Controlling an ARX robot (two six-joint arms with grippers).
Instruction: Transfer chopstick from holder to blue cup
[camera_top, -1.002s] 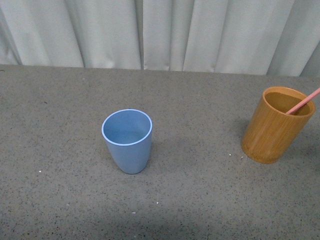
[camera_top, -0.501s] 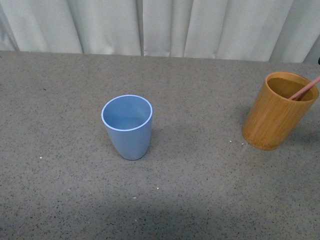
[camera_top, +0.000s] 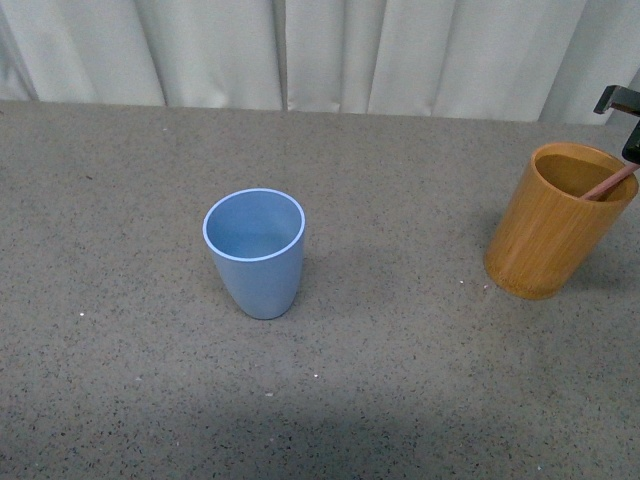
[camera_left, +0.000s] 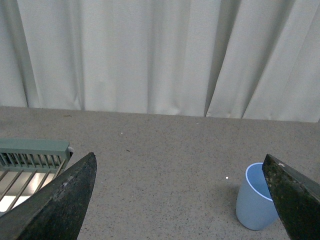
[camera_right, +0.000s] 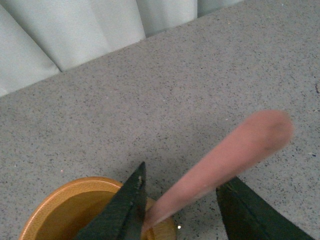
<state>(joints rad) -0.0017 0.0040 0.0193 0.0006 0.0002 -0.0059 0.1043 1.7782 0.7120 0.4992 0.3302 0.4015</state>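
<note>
Chopstick (camera_top: 608, 184), pink, stands in bamboo holder (camera_top: 545, 235) at right edge of grey table (camera_top: 400, 380), leaning right over rim. We note right gripper (camera_right: 182, 200) directly above holder, jaws spread either side of chopstick, gaps showing on both sides. Blue cup (camera_top: 254, 250) upright mid-table, well apart to left of holder. Left gripper (camera_left: 177, 190) jaws wide apart above table, green rack (camera_left: 32, 149) beside it. White curtain (camera_top: 320, 50) behind.
</note>
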